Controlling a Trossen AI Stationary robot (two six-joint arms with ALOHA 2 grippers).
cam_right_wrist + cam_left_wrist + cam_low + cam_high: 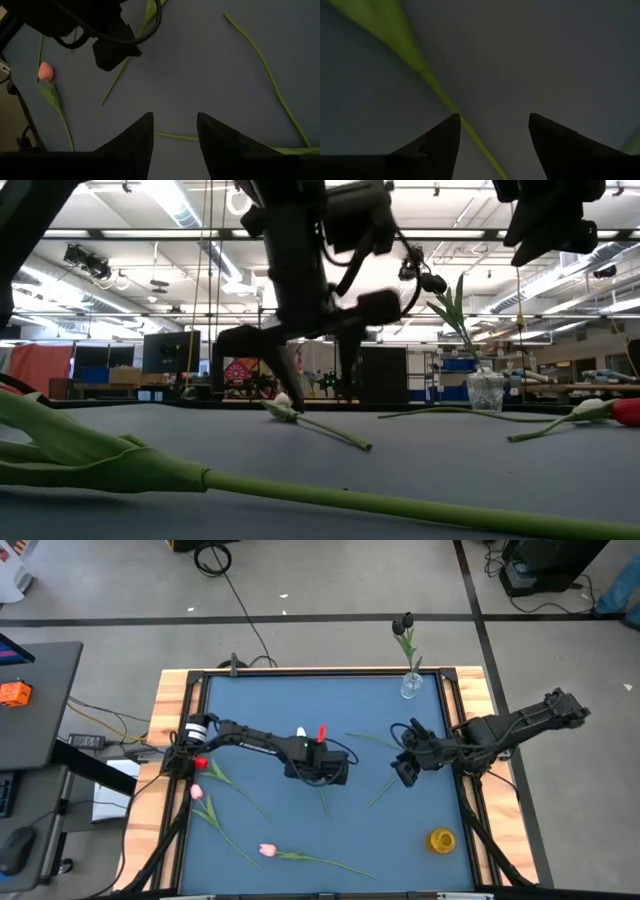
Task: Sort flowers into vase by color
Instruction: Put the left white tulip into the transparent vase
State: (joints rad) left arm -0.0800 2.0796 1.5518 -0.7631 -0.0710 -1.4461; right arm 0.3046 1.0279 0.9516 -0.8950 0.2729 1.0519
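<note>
Looking straight down, you find the left hand (322, 778) at the middle of the blue counter (300, 700), its fingers (440, 145) spread wide and low over a green stem (470, 132) that runs between them; nothing is gripped. In the low view that stem belongs to a white tulip (284, 402) lying at centre frame just below the hand. The right hand (405, 768) hangs right of centre in the high view, fingers (137, 137) parted and holding nothing, with loose green stems (265, 70) on the counter beneath it.

At the upper right of the high view a clear glass vase (411, 687) stands on the counter's far edge with two black tulips (403, 626) upright in it. A yellow vase (442, 840) sits at the lower right. Along the left side lie a red tulip (201, 763) and a pink tulip (197, 792), one just below the other, and a second pink tulip (267, 850) rests at the lower middle, its stem trailing right. In the low view another red head (626, 412) shows at the far right edge, and a thick stem with leaves (150, 470) crosses the foreground
</note>
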